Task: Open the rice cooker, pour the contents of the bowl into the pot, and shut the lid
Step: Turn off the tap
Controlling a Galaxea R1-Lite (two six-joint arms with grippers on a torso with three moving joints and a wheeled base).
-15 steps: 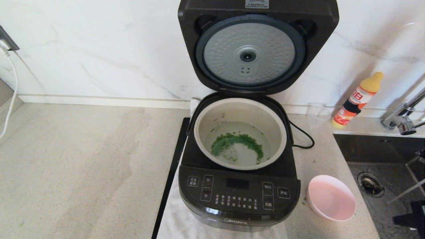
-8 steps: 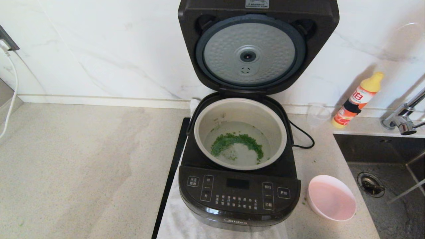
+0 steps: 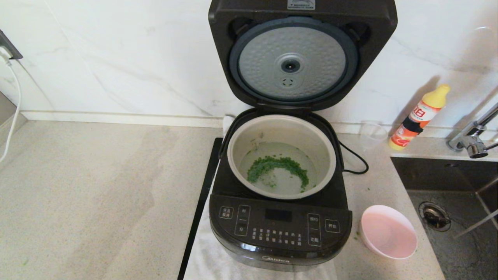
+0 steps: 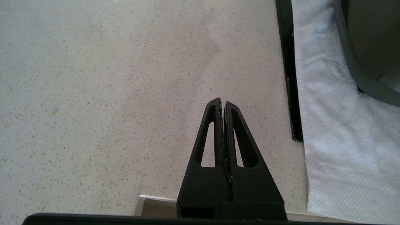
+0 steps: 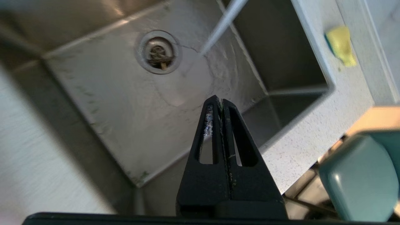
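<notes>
While the right pincer [image 5: 221, 103] hangs over the sink [image 5: 131, 103] with its tips pressed together and empty, the left pincer [image 4: 222, 104], likewise together, idles above the bench [image 4: 93, 78]. Greens lie in the pot [image 3: 281, 120] of the rice cooker [image 3: 280, 229]; the pink bowl [image 3: 388, 232] beside it looks empty, probably. Closing comes next: reach high behind the upright lid [image 3: 301, 11] and press forward and down until it latches.
</notes>
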